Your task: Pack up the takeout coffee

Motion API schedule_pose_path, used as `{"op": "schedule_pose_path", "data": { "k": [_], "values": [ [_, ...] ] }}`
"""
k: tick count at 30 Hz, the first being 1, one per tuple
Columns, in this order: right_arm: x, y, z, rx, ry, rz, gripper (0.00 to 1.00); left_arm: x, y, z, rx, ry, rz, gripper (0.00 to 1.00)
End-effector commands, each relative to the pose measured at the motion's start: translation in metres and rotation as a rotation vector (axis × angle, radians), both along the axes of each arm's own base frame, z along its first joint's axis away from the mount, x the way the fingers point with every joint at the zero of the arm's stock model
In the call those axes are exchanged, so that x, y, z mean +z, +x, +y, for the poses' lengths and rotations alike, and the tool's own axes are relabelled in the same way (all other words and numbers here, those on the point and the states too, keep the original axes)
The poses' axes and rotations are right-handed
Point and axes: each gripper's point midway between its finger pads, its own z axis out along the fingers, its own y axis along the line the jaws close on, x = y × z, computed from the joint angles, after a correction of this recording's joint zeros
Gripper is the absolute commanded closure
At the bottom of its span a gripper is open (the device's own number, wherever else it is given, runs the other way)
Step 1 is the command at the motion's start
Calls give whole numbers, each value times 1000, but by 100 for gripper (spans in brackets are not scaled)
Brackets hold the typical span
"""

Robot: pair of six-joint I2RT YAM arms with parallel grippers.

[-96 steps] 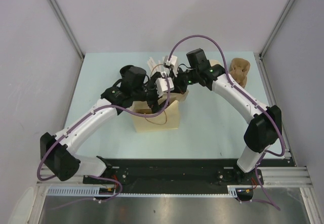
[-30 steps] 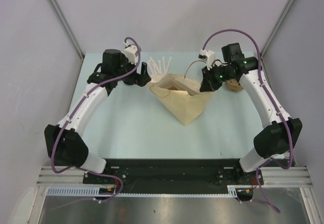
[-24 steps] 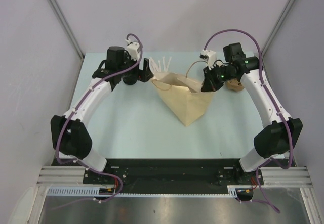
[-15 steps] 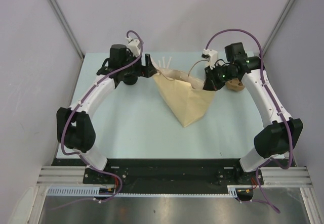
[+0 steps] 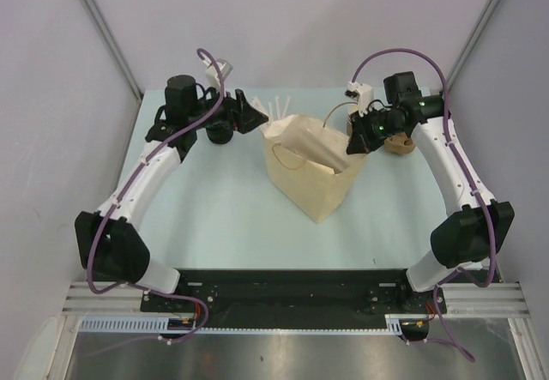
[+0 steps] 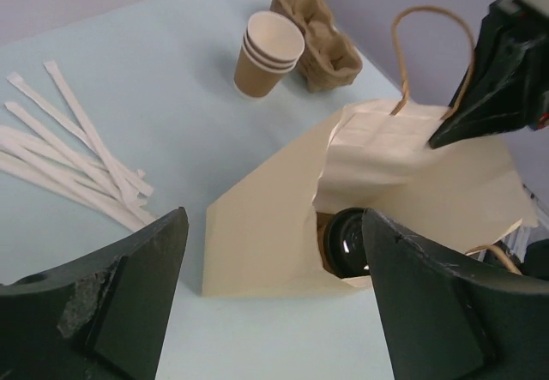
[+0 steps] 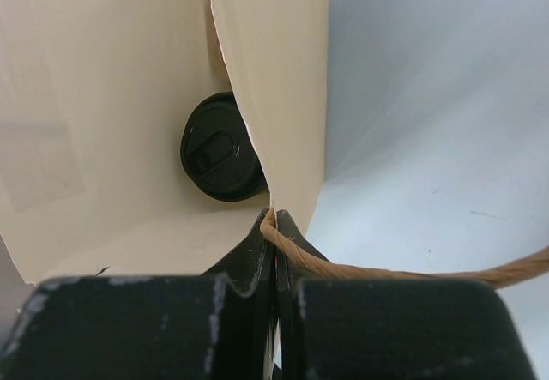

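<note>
The takeout coffee sits inside the tan paper bag; its black lid shows through the bag mouth in the left wrist view and in the right wrist view. My right gripper is shut on the bag's rim by its twine handle and holds that side up. In the right wrist view its jaws pinch the paper edge. My left gripper is open and empty, just left of the bag. The bag lies between its spread fingers in the left wrist view.
White wrapped straws lie behind the bag, also seen in the left wrist view. A stack of lidless tan cups and a brown moulded cup carrier stand at the back right; the carrier shows by the right wrist.
The left gripper has moved up and toward the back. The right gripper still pinches the rim, and the bag has swung and stands more upright.
</note>
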Motion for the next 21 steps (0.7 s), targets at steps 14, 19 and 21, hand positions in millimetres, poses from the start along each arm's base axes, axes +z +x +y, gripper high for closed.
{"op": "schedule_pose_path", "data": {
  "k": [14, 19, 21],
  "values": [
    [12, -5, -18, -73, -49, 0, 100, -36, 106, 36, 547, 130, 121, 34],
    [14, -11, -27, -98, -57, 11, 100, -74, 117, 21, 565, 171, 157, 38],
    [15, -14, -30, -106, -61, 16, 100, -91, 122, 17, 561, 188, 177, 41]
  ]
}}
